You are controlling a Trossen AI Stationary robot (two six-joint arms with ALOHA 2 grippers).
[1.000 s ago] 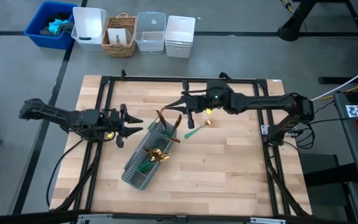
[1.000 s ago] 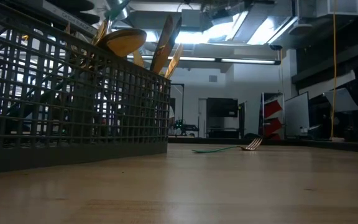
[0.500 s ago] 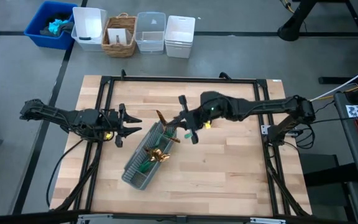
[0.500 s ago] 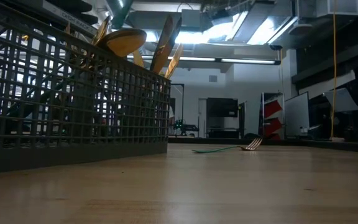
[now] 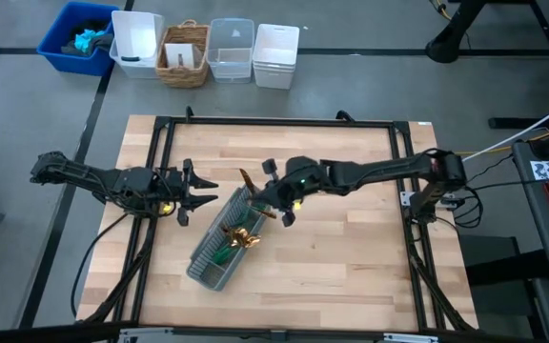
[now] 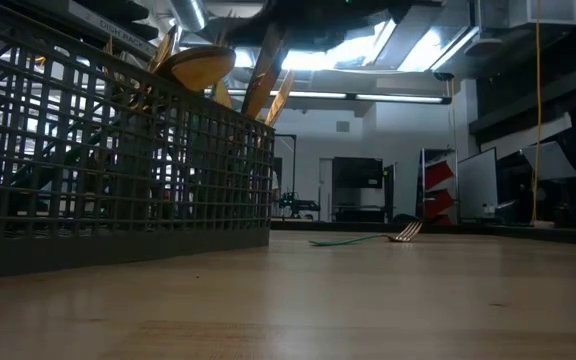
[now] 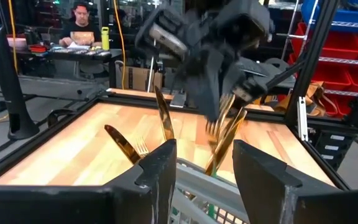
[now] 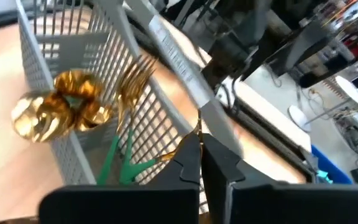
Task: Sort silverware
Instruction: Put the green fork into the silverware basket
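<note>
A grey mesh caddy [image 5: 213,252] lies slantwise at the table's middle. Gold spoons [image 8: 61,109], a fork [image 8: 135,71] and knives [image 7: 163,118] stand in it, heads up. My right gripper [image 5: 259,193] hangs over the caddy's far end, shut on one piece of silverware [image 8: 160,158]. One green-handled fork [image 6: 368,239] lies flat on the wood to the caddy's right; my right arm covers it in the high view. My left gripper [image 5: 210,192] waits open, level, just left of the caddy [image 7: 191,177]. My right gripper pinches the piece's gold part [image 8: 182,149] between its two fingertips, slanting down from the table's right. Its green handle [image 8: 143,165] runs on below the fingers toward the caddy's mesh. Fork, knife or spoon, I cannot tell, nor whether the handle's end touches the caddy.
Beyond the table's far edge stand a blue bin [image 5: 74,38], a wicker basket [image 5: 184,52] and white and clear tubs [image 5: 274,52]. A black frame [image 5: 274,122] runs around the table. A person [image 7: 79,25] sits in the room behind it. Bare wood lies on the near right.
My right gripper has travelled toward the table's near side and down, from beyond the caddy's far end to over it, tipping its fingers downward and rolling a little, and it has stayed shut. The piece it carries has come along. The fork on the table has not moved.
</note>
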